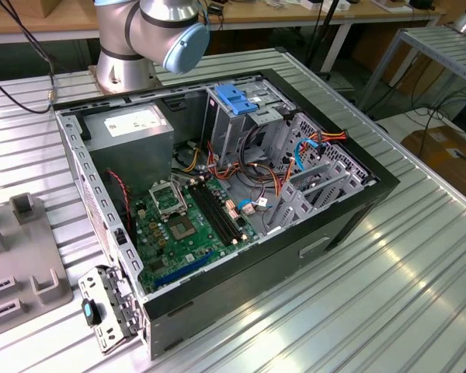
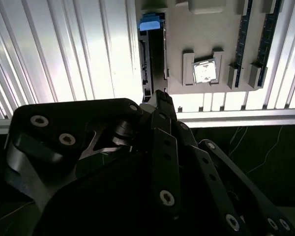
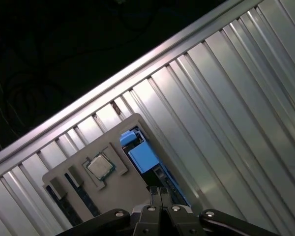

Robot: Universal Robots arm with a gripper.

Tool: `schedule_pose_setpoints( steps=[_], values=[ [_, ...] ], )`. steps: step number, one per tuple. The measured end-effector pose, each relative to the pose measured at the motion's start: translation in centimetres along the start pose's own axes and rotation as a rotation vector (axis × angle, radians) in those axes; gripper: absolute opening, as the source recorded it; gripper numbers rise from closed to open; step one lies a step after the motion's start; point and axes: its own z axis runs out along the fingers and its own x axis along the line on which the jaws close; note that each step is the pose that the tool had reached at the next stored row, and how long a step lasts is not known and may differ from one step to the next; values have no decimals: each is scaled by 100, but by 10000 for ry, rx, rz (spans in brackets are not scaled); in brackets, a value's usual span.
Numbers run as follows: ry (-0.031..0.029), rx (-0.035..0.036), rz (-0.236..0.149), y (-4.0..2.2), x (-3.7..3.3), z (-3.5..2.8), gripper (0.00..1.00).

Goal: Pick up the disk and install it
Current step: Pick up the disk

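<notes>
The disk [image 3: 141, 155] stands on edge in a slot of a grey holder plate [image 3: 128, 189], its bright blue frame showing at the far end and along one side. In the second wrist view the disk [image 2: 152, 49] is a dark slab with a blue end. My gripper [image 3: 158, 190] hangs over the disk's near end, its two black fingers pressed together with nothing between them. In the second wrist view the gripper [image 2: 160, 96] tip sits just off the disk's end at the plate's edge. I cannot tell whether it touches the disk.
The holder plate [image 2: 196, 29] also carries a processor chip [image 2: 205, 72] and memory sticks [image 2: 243, 29] on the ribbed metal table [image 3: 226, 98]. In the exterior view an open computer case [image 1: 217, 194] holds a drive cage with a blue bracket [image 1: 237, 97]; the arm's base [image 1: 128, 62] stands behind.
</notes>
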Motion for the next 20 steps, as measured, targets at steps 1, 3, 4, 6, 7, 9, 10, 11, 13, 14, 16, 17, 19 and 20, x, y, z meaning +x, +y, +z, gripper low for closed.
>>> schedule_pose_setpoints(
  steps=[1, 3, 4, 6, 7, 9, 10, 11, 13, 14, 16, 17, 19, 20],
  values=[
    [-1, -1, -66, 0, 0, 0, 11],
    [-4, -4, -203, 0, 0, 0, 11],
    [-4, -4, -259, 0, 0, 0, 11],
    [-1, -4, -362, 0, 0, 0, 11],
    [2, -2, -370, 0, 0, 0, 11],
    [2, -1, -371, 0, 0, 1, 11],
    [3, -1, -370, 0, 0, 0, 11],
    [3, -1, -370, 0, 0, 0, 11],
    [4, -1, -370, 0, 0, 0, 11],
    [4, -1, -370, 0, 0, 0, 11],
    [4, 0, -370, 0, 0, 0, 11],
    [4, 0, -372, 0, 0, 0, 11],
    [3, -2, -450, 0, 0, 0, 11],
    [2, -3, -509, 0, 0, 0, 11]
  ],
)
